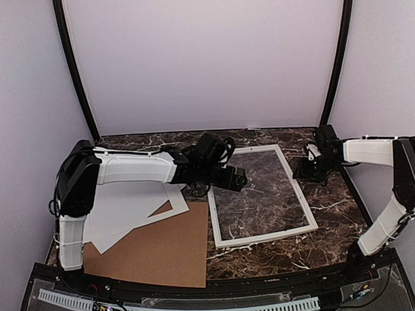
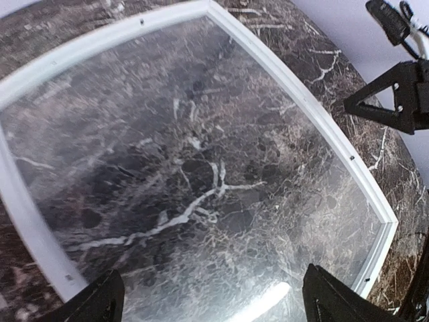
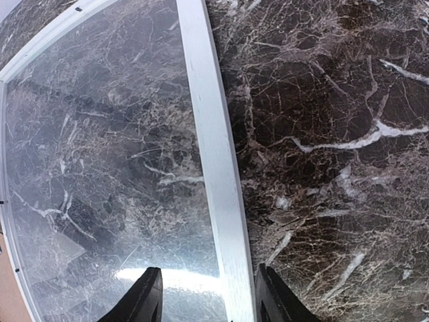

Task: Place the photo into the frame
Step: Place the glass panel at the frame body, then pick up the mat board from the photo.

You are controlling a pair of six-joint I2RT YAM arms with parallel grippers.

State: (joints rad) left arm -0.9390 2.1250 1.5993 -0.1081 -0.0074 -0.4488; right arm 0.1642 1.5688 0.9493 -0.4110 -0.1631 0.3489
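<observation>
We find the frame [image 1: 260,194] lying flat on the marble table [image 1: 332,212], right of centre. The left gripper [image 1: 239,179] hovers over its far-left corner, fingers wide apart and empty. The right gripper [image 1: 310,169] is positioned just beside the far-right corner, fingers apart, gripping nothing. Cardboard [image 1: 156,249] lies left of the frame.

White frame [image 1: 265,235], dark brown white-veined marble table [image 1: 279,259], brown cardboard sheet [image 1: 163,249]
</observation>
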